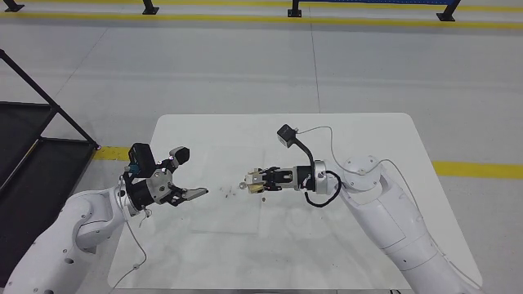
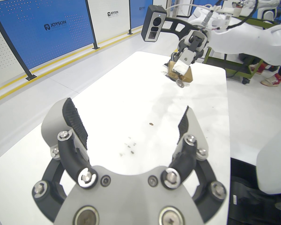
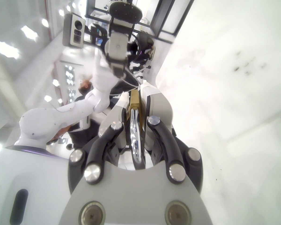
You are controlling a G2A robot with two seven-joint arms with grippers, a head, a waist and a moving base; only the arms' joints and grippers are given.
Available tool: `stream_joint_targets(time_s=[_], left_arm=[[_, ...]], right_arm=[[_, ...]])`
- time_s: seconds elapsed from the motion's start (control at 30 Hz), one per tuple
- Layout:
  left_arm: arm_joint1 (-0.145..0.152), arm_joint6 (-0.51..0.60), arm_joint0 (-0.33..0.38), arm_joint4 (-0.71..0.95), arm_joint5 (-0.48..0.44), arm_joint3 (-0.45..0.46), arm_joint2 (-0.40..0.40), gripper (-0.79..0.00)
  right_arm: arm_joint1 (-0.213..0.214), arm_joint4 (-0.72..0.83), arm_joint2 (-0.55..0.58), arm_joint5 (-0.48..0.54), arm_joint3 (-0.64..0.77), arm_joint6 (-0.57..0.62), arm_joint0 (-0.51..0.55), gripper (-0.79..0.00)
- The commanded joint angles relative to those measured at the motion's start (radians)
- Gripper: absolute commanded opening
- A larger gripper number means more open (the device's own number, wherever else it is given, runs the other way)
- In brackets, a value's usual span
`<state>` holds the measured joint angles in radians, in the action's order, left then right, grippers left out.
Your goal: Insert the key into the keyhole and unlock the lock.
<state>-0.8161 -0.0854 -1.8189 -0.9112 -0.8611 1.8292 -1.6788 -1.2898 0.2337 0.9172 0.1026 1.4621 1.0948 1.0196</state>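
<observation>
- surface (image 1: 368, 139): white, with only a few dark specks (image 2: 130, 145) and a brown crumb (image 2: 151, 124) lying on it
- right arm (image 1: 384, 204): out over the middle of the surface; right jaws clamped on the lock, which looks to be held well above the surface
- left arm (image 1: 90, 220): at the near left side; left jaws wide apart, empty, facing the lock but well apart from it
- lock (image 2: 188, 75): brass body pinched between the right jaws, keyhole end towards the left arm
- shackle (image 3: 135, 136): runs back between the right jaws towards the wrist; can't tell if it has released
- key (image 2: 180, 83): looks seated in the keyhole, bow sticking out of the lock's lower end
- progress, my read: insertion looks done, unlock not confirmed; likely left is for the left jaws to close on the key bow, turn it, then check the shackle
</observation>
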Motion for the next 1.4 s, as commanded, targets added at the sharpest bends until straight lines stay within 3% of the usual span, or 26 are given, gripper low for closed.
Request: stream_joint_targets(time_s=[0.0,0.37,1.0,1.37], left_arm=[[0.000,0.000,0.000,0.000,0.000,0.000,0.000,0.000],[0.000,0.000,0.000,0.000,0.000,0.000,0.000,0.000],[0.000,0.000,0.000,0.000,0.000,0.000,0.000,0.000],[0.000,0.000,0.000,0.000,0.000,0.000,0.000,0.000]], right_arm=[[0.000,0.000,0.000,0.000,0.000,0.000,0.000,-0.785],[0.002,-0.036,-0.001,-0.011,0.005,-0.045,0.012,-0.785],[0.040,-0.359,0.020,-0.214,0.021,-0.127,0.045,-0.785],[0.040,-0.482,-0.019,-0.289,-0.063,-0.179,0.030,-0.785]])
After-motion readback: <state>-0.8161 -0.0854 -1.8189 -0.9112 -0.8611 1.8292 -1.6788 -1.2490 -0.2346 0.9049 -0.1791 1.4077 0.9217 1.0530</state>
